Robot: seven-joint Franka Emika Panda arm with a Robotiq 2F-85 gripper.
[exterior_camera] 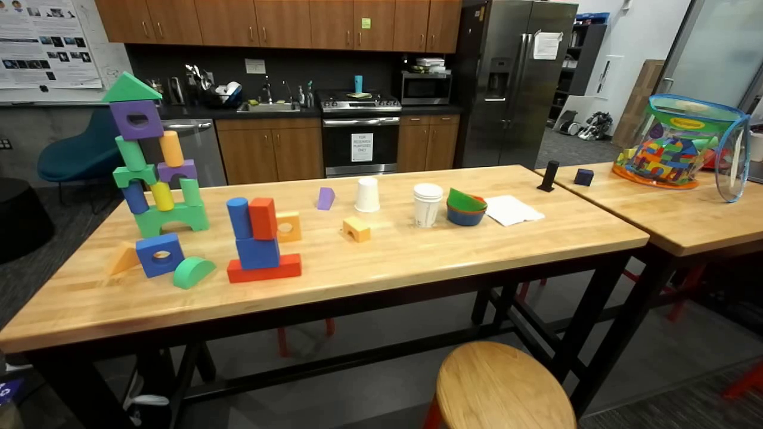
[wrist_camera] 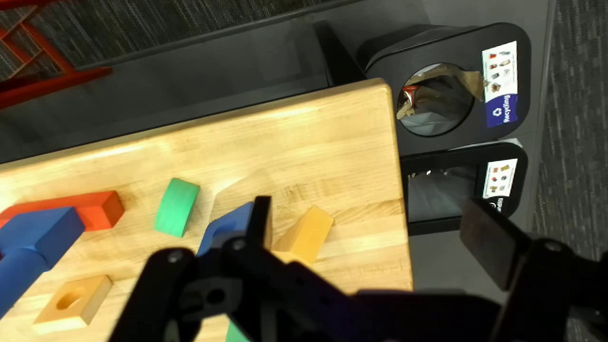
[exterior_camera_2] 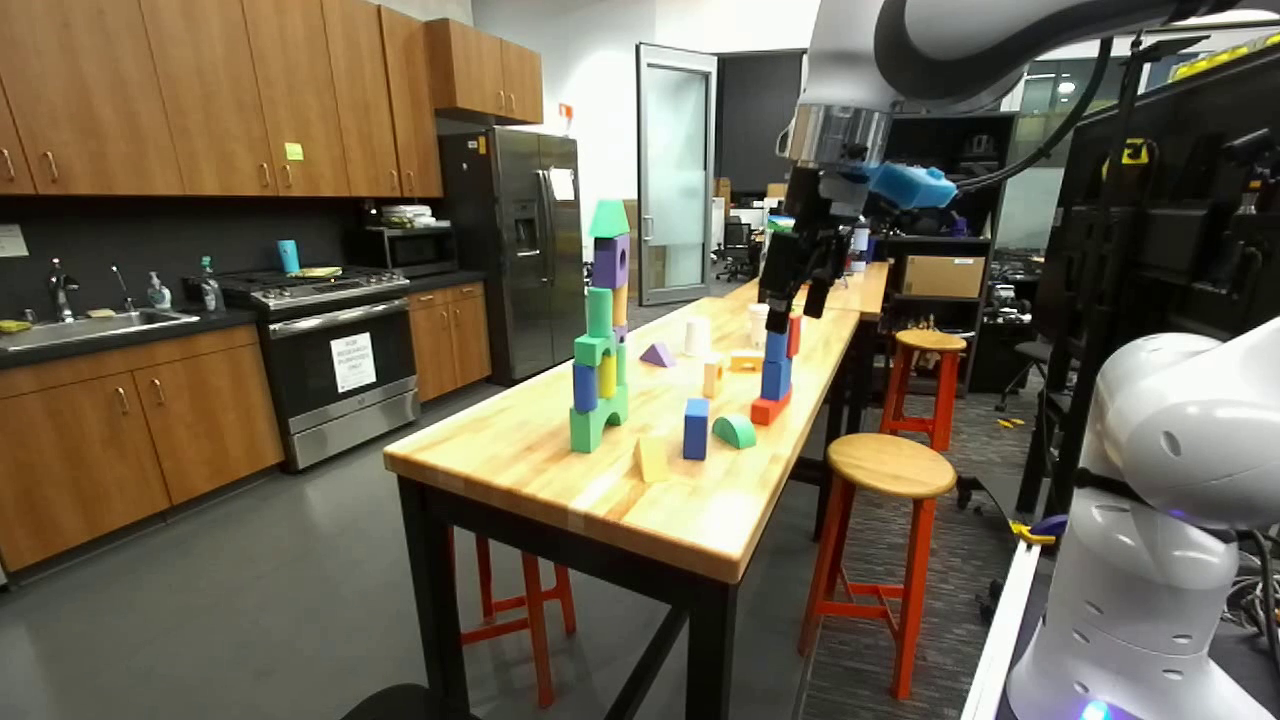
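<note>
My gripper is open and empty above the table, its fingers wide apart in the wrist view. It is out of view in an exterior view. In the wrist view a yellow wedge block lies below, between the fingers, and a blue block with a hole is partly hidden behind the left finger. A green half-round block lies beside it. A small stack has a red bar, a blue block, a blue cylinder and a red block. A tall tower carries a green triangle.
An orange block with a hole, a small arch, a purple block, white cups, bowls and paper are on the table. Bins stand past its end. A stool stands alongside.
</note>
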